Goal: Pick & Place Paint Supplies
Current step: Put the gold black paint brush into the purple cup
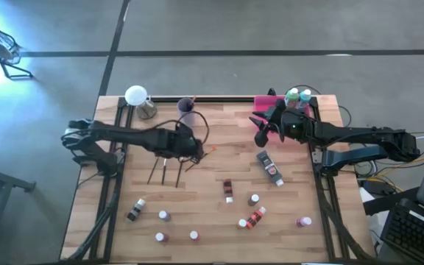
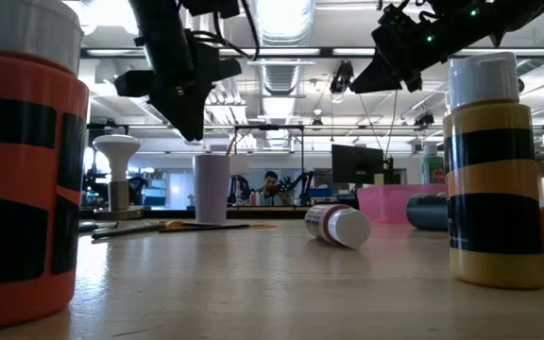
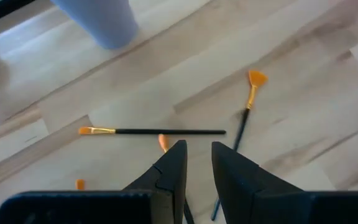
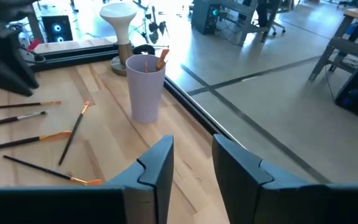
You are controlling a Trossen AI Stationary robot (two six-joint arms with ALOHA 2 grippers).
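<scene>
Several thin brushes [image 1: 166, 171] lie flat on the wooden table left of centre; the left wrist view shows a black one [image 3: 160, 131] and an orange fan-tipped one [image 3: 244, 118]. My left gripper [image 3: 199, 148] hangs over them, tilted down, slightly open, with nothing between its fingers. At least two brushes stand in the lilac cup [image 4: 145, 87]. White-capped bottles [image 1: 227, 189] and a dark tube [image 1: 269, 168] lie scattered toward the near edge. My right gripper [image 4: 192, 144] is raised beside the pink tray [image 1: 271, 103], which holds bottles [image 1: 298, 96]; it is open with nothing in it.
A white mushroom-shaped lamp [image 1: 136, 96] stands at the far left next to the cup. In the low view an orange bottle [image 2: 22, 179] and a yellow bottle [image 2: 494, 170] stand upright at the near edge, and another bottle [image 2: 340, 225] lies on its side.
</scene>
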